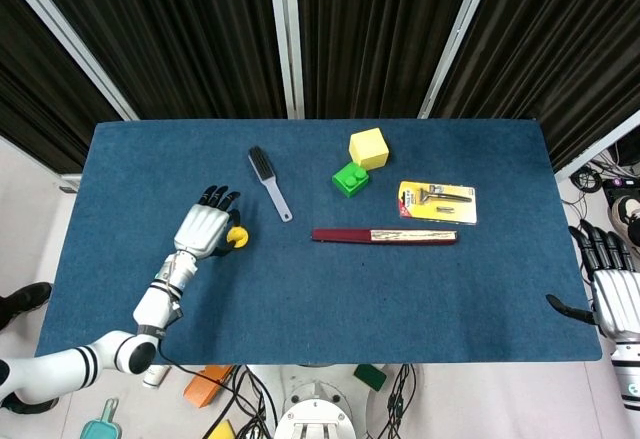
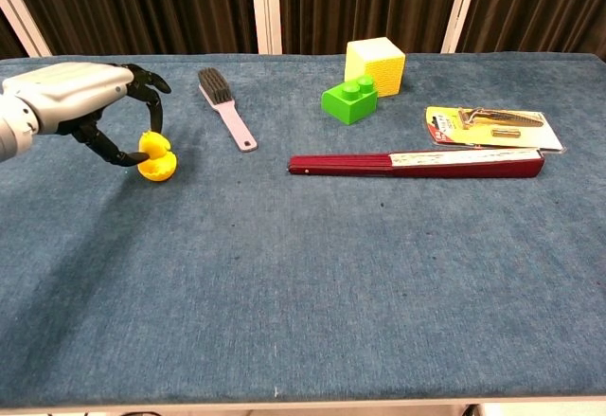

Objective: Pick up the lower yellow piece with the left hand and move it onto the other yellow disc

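The yellow piece leans tilted on top of the other yellow disc, on the blue table's left side. My left hand reaches over from the left and still pinches the piece between thumb and a fingertip. From the head view the two yellow parts show as one yellow spot just right of my left hand. Off the table's right edge hangs my right hand, fingers apart and holding nothing.
A pink-handled brush lies just right of the yellow pieces. Further right are a green brick, a yellow cube, a long dark red folding fan and a razor pack.
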